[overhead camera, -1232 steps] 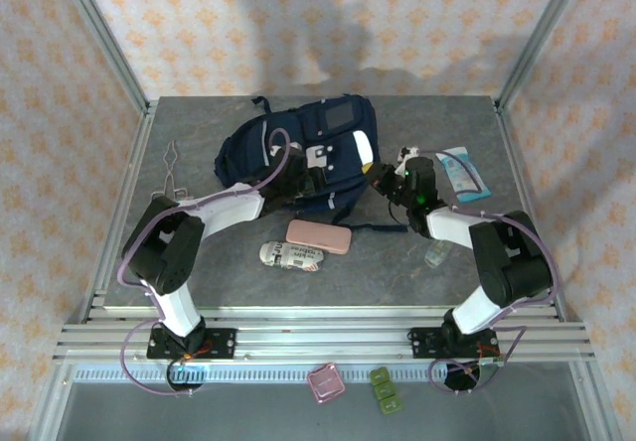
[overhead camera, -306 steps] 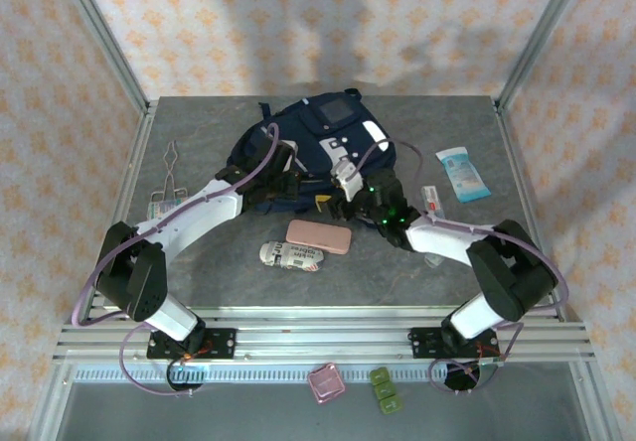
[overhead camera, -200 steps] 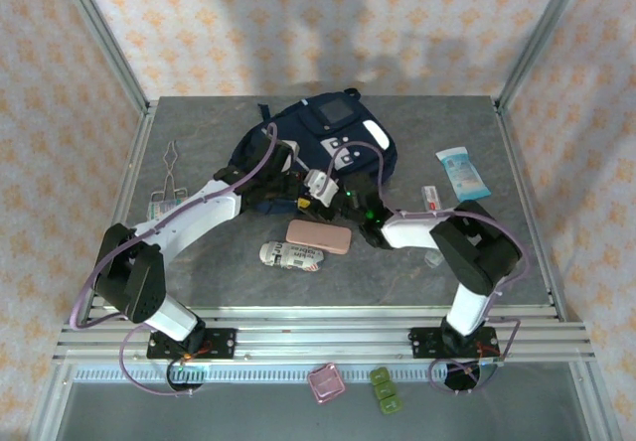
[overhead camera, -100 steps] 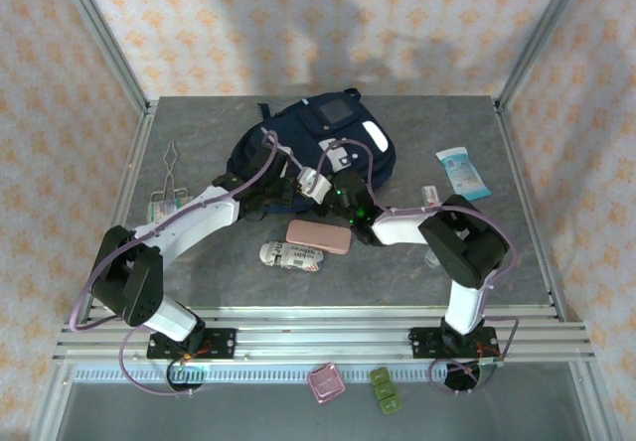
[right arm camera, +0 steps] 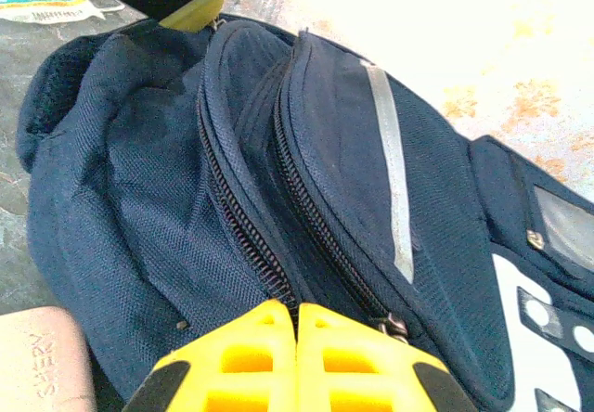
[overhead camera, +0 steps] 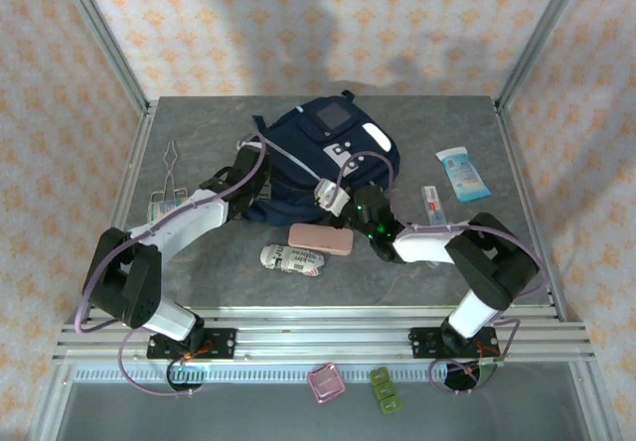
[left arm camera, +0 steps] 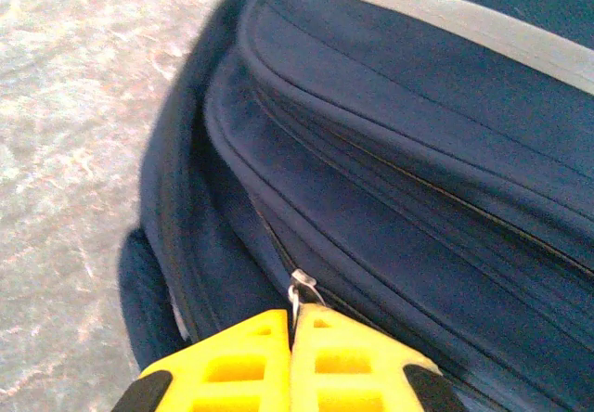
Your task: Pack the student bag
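Observation:
The student bag (overhead camera: 323,153), navy with grey stripes and white patches, lies at the table's back centre. My left gripper (overhead camera: 250,168) is at the bag's left side. In the left wrist view its yellow fingers (left arm camera: 237,361) are shut on a small metal zip pull (left arm camera: 303,288). My right gripper (overhead camera: 329,201) is at the bag's near edge. In the right wrist view it (right arm camera: 295,317) is shut on the bag (right arm camera: 139,245) at the end of a zip track (right arm camera: 237,226), with a second zip slider (right arm camera: 395,325) just to the right.
A pink case (overhead camera: 319,238) and a printed roll (overhead camera: 293,257) lie just in front of the bag. A blue-white packet (overhead camera: 462,173) and a small tube (overhead camera: 430,199) lie to the right. Metal tongs (overhead camera: 171,161) and a packet (overhead camera: 165,204) lie to the left.
My right gripper has closed and drawn back to the bag's near edge. My left gripper has slid left along the bag, still shut. The bag has shifted slightly.

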Available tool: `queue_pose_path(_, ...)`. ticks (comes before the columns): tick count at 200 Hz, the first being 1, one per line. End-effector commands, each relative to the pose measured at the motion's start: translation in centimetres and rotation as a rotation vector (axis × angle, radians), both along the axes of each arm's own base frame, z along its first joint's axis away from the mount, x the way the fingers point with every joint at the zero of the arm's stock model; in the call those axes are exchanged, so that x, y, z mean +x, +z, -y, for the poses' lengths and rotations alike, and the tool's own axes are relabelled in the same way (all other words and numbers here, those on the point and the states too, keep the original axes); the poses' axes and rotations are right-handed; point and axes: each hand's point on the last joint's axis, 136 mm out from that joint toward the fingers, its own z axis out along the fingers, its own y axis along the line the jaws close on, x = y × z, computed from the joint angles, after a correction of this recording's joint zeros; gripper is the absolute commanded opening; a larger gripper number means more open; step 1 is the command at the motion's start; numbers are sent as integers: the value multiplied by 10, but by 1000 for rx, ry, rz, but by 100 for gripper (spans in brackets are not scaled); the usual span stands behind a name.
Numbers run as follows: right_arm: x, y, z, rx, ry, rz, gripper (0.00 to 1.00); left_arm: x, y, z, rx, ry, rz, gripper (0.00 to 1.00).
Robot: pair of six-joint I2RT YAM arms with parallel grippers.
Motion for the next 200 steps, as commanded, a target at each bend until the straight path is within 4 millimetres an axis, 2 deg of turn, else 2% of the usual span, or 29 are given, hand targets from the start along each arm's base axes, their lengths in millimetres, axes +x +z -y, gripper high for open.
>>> queue_pose_path(1,17,38,27,95,-107,88,0,18,6,-38,48,138,62,0)
queue_pose_path(16,26,42,42,115,-161,92,0,22,4,-44,40,157,50,0)
queue_pose_path(33,39,43,57,129,-224,85,0,21,7,-37,-2,132,43,0)
queue_pose_path(70,69,34,73,123,-306,57,0,1,15,-27,-99,94,33,0)
queue_pose_path(100,90,40,72,144,-336,73,0,-18,12,-2,-194,22,2,0)
queue_pose_path(134,130,48,79,204,-455,-5,1,-26,15,58,-322,-93,-1,0)
queue_pose_path(149,126,54,77,260,-450,-47,26,-23,20,78,-358,-127,12,0)
queue_pose_path(166,108,64,78,339,-416,-88,43,-14,28,83,-370,-123,36,0)
queue_pose_path(184,88,74,83,431,-414,-171,47,-6,37,89,-385,-130,52,0)
queue_pose_path(200,76,81,78,533,-416,-366,47,-3,43,98,-414,-154,48,0)
